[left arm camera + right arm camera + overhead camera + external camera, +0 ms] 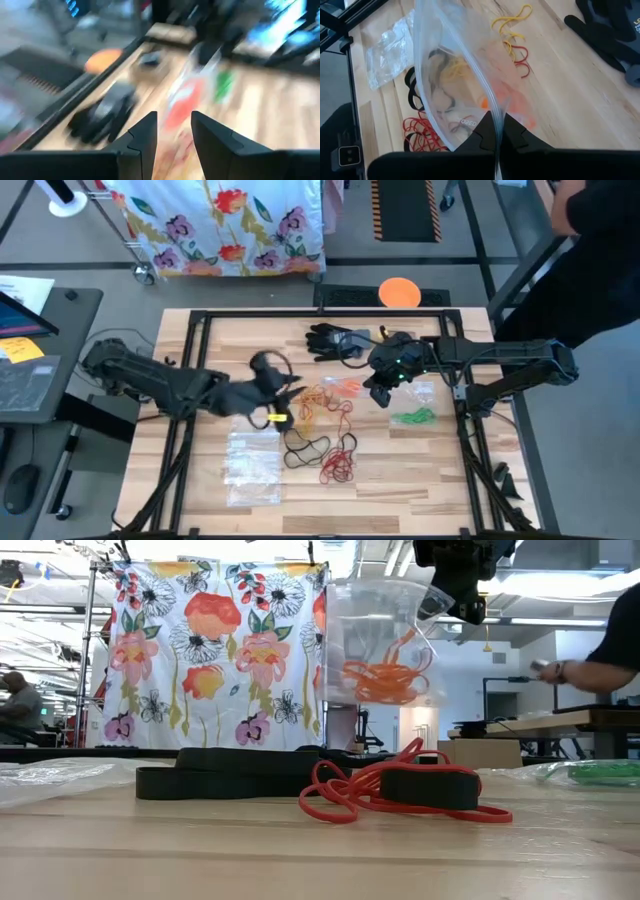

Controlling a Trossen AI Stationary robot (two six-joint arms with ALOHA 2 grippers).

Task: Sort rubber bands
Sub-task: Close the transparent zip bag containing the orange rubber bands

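Loose rubber bands [322, 420] in yellow, orange, red and black lie in a heap mid-table; the low view shows red bands [350, 798] and black bands [230, 780] up close. My right gripper [385, 385] is shut on a clear bag [385, 640] that holds orange bands [385, 680] and hangs above the table. My left gripper [174, 131] hovers open and empty at the heap's left edge [272, 395]. Green bands [412, 417] lie in a second clear bag at the right. My right gripper pinches the clear bag's upper edge [492, 120] between its two shut fingers, slanting down from the table's right side. The bag hangs below the fingers, clear of the table, with the orange bands gathered in its lower part.
A black glove [335, 340] lies at the far side, an orange disc [400, 292] beyond the table's far edge. Empty clear bags [252, 465] lie at the near left. A flowered cloth [215, 650] hangs behind the table; a person [590, 240] stands at the far right.
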